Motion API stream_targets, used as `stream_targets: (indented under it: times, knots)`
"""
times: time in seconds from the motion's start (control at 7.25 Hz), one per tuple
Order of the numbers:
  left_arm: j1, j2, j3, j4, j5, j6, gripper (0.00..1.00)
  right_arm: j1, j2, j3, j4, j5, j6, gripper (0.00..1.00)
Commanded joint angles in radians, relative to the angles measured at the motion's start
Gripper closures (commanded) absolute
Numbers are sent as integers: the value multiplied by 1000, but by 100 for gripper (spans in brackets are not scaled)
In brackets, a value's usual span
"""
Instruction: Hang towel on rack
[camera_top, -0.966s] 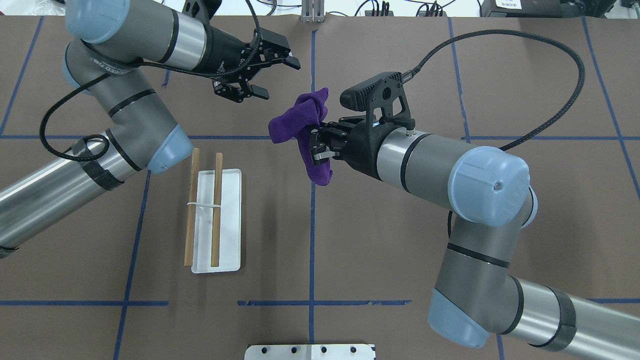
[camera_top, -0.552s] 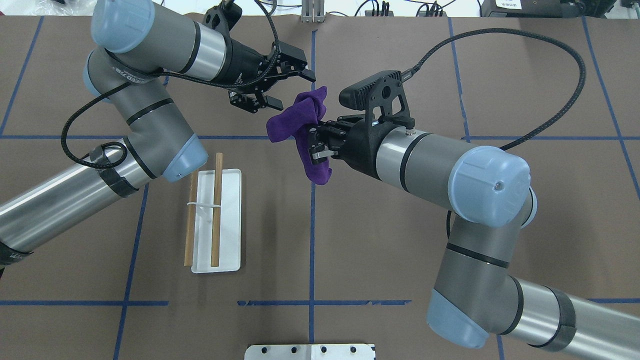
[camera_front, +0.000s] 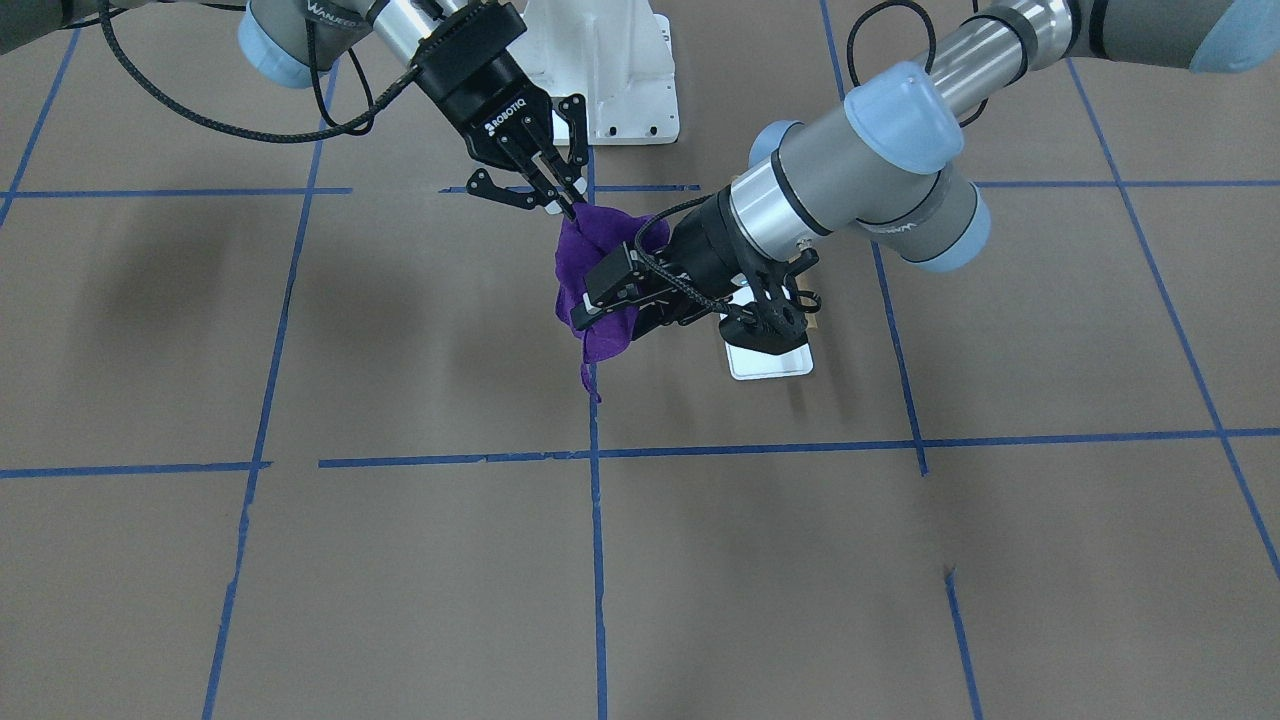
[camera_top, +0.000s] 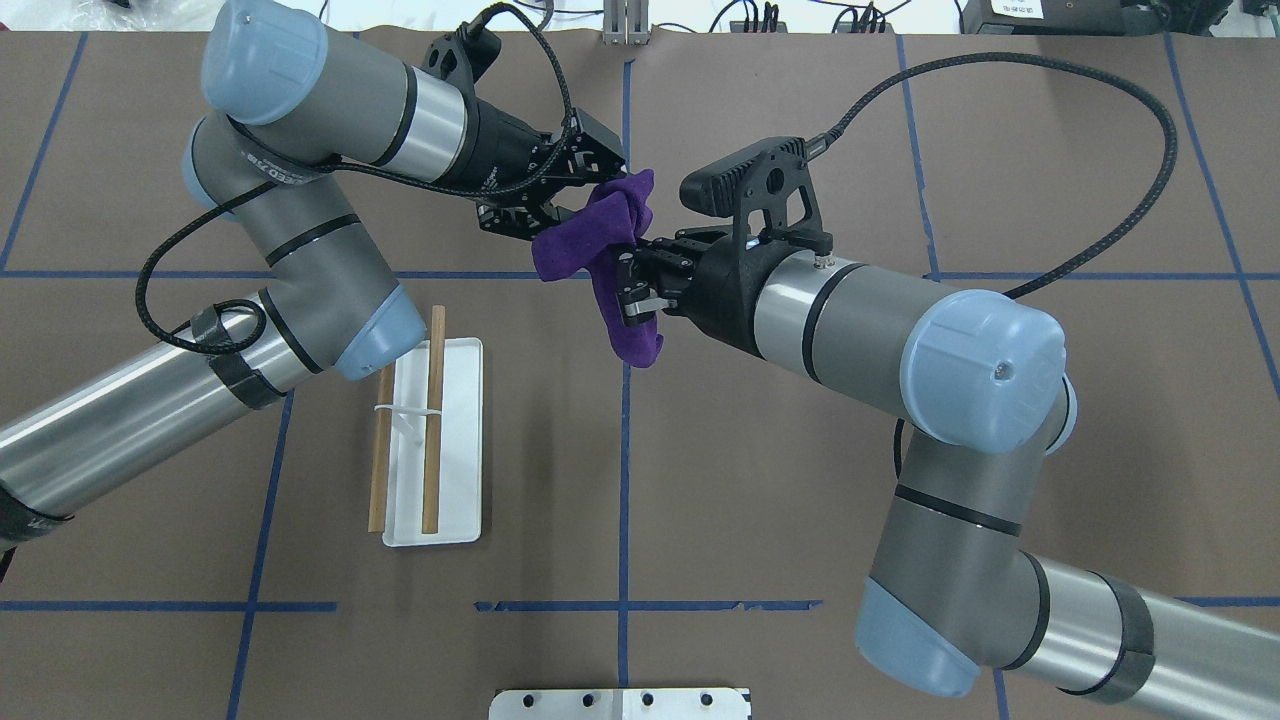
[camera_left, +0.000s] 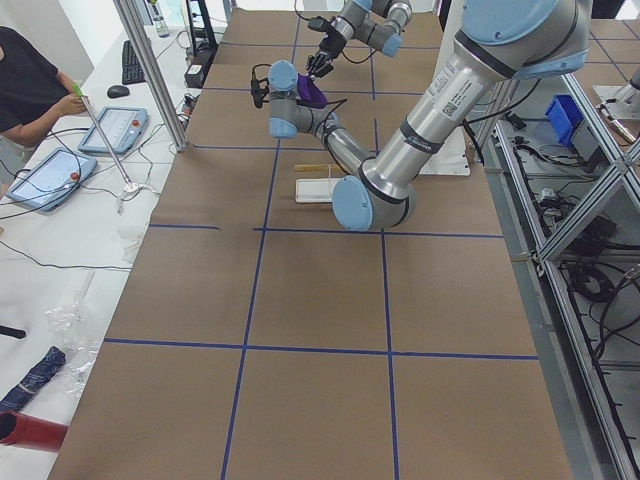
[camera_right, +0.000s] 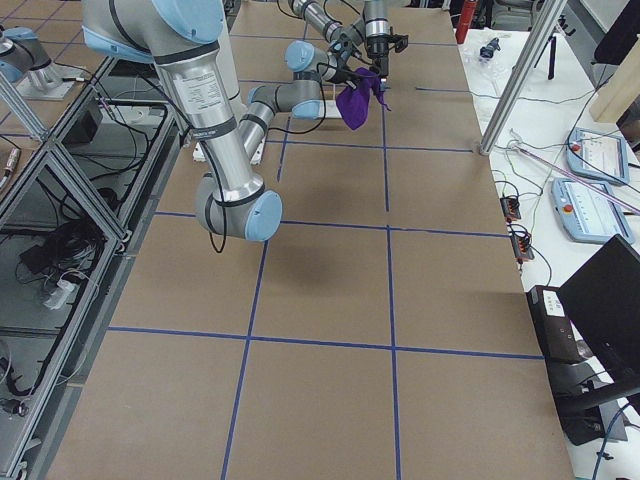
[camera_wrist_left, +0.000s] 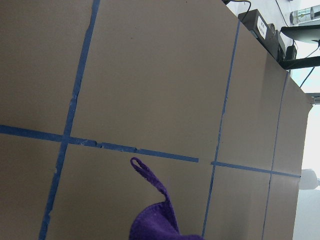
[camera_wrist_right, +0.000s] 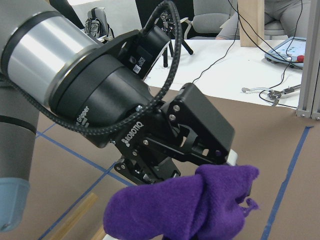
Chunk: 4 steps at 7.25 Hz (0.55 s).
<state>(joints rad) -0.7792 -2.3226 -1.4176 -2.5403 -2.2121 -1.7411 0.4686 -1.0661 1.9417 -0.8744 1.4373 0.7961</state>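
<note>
The left fingers have reached the towel, spread wide; right fingers pinch it.

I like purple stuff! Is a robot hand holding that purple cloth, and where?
Yes. The right gripper pinches the towel at its bunched middle; the left gripper is open at its end.

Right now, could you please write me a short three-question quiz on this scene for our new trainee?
1. True or false: the purple towel already hangs over the rack.
2. Which gripper is shut on the towel? A. left B. right C. neither
3. Fill in: the rack stands on the robot's ___ side.

Key: 1. False; the towel is held in the air. 2. B, the right gripper; the left gripper is open at the towel's far end. 3. Left.
</note>
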Motion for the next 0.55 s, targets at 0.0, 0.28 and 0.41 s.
stream_targets:
  times: [0.0, 0.28, 0.41]
  knots:
    - [-8, 8, -3, -2, -20, 6, 100, -1, -3, -1, 0, 0, 0, 100]
    - [-17, 8, -3, -3, -32, 9, 100, 1, -2, -1, 0, 5, 0, 100]
    - [-23, 6, -3, -3, -32, 8, 100, -1, 1, -3, 0, 9, 0, 100]
